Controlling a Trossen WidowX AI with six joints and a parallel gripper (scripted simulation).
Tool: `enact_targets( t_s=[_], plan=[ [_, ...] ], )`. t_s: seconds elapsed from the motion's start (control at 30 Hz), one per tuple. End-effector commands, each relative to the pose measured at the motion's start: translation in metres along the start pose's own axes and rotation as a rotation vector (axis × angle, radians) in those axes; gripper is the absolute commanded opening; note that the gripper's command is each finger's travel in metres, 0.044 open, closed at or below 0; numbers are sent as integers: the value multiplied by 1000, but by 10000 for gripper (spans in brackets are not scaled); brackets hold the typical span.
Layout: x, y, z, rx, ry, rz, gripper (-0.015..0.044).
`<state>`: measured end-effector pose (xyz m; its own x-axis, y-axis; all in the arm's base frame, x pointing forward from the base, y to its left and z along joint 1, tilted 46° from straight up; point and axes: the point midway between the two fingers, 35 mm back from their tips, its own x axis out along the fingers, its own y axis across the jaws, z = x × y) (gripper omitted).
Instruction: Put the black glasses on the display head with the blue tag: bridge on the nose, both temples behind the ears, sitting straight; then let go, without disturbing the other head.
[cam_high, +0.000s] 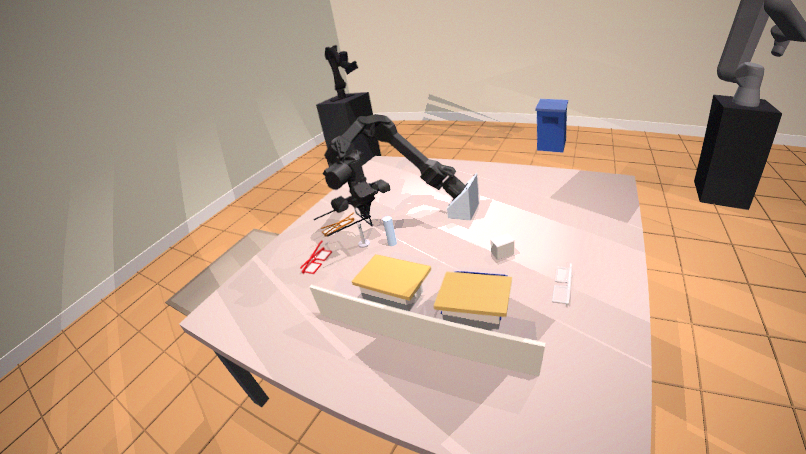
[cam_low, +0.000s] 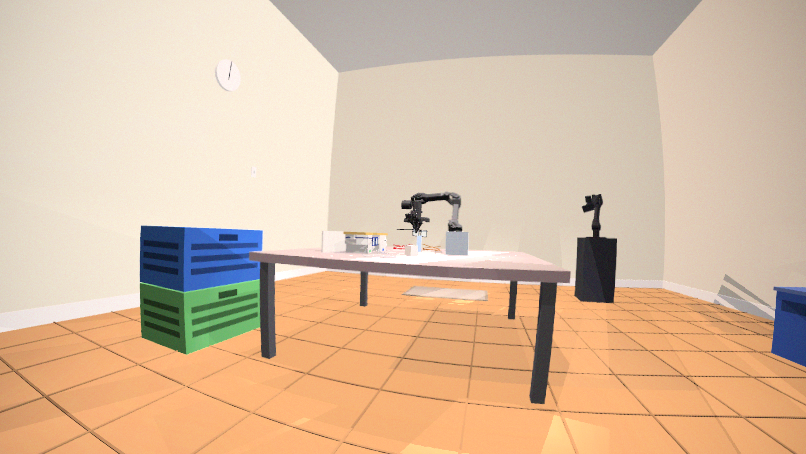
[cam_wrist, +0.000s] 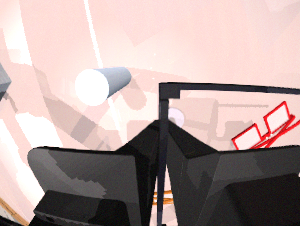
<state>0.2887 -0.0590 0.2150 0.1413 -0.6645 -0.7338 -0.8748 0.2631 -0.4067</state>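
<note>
My gripper (cam_high: 366, 218) (cam_low: 417, 230) (cam_wrist: 161, 125) is shut on the black glasses (cam_high: 323, 215) (cam_low: 403, 229) (cam_wrist: 230, 88). One thin bar of the glasses runs between the fingers in the wrist view, and another extends right from its corner. I hold them above the table, over the orange glasses (cam_high: 338, 224) and close to a small white stand (cam_high: 362, 243) (cam_wrist: 176, 117). A pale blue cylinder (cam_high: 389, 231) (cam_low: 419, 242) (cam_wrist: 117, 80) stands beside them. I cannot make out either display head or the blue tag.
Red glasses (cam_high: 313, 257) (cam_wrist: 274, 110) lie nearby. Two yellow-topped stacks (cam_high: 392, 275) (cam_high: 473, 292) stand behind a long low white wall (cam_high: 428, 332). A small pale block (cam_high: 501, 249), white glasses (cam_high: 570, 284) and a grey-blue panel (cam_high: 465, 203) (cam_low: 456, 243) are also on the table.
</note>
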Motion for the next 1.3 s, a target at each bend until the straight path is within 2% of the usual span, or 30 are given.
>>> enact_targets(
  t_s=[0.0, 1.27],
  plan=[
    [2, 3, 10, 91, -1, 8, 0],
    [5, 39, 107, 1092, 12, 13, 0]
  ],
)
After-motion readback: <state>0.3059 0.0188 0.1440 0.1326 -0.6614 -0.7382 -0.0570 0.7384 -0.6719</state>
